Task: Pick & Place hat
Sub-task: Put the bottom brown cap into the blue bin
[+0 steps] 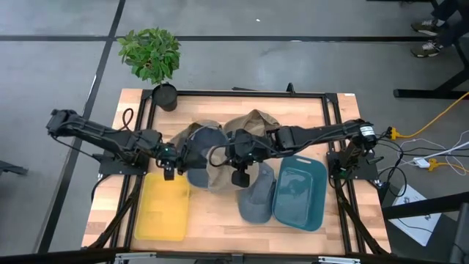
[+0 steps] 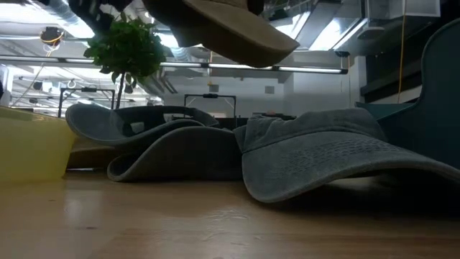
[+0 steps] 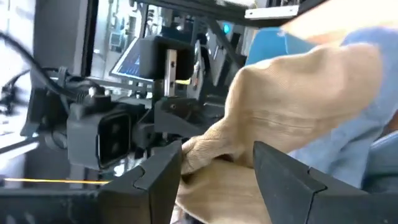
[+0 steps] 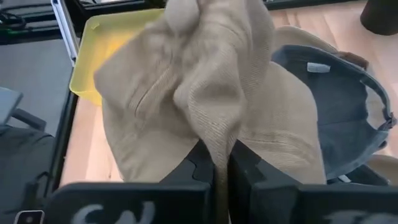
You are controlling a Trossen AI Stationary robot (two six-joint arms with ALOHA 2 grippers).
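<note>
Right gripper (image 4: 221,165) pinches a fold of the tan hat (image 4: 211,93), held clear of the table between the yellow bin (image 1: 163,207) and teal bin (image 1: 300,192), left gripper (image 3: 214,177) spread open beside it, grey caps (image 2: 338,155) lying beneath, neither bin visibly holding a hat.

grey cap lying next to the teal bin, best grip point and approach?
Take the grey cap by its brim, which lies thin and low toward the table's front edge. Come from that open front side, since the teal bin blocks the right. The crown is bulkier, probably harder to pinch.
</note>
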